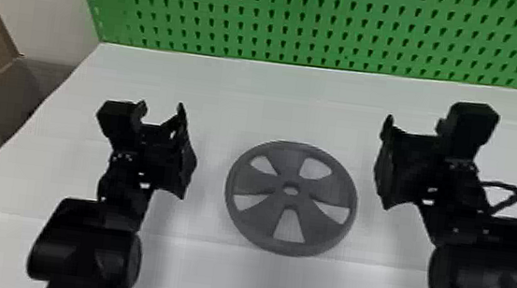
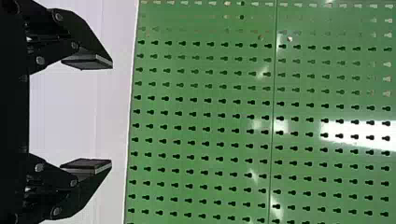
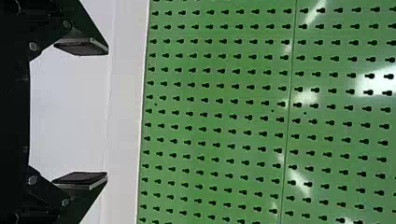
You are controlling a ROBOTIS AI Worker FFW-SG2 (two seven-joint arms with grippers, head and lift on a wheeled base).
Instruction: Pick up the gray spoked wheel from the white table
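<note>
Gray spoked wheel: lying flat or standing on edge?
Flat. In the head view, the wheel shows its broad round face upward on the white table.

Gray spoked wheel (image 1: pixel 291 176): round, matte, five broad spokes, five openings, small center hole, smooth rim. Lying flat on white table (image 1: pixel 207 281), right of left gripper (image 1: pixel 161 106), left of right gripper (image 1: pixel 414 126). Between the two, touching neither.
</note>
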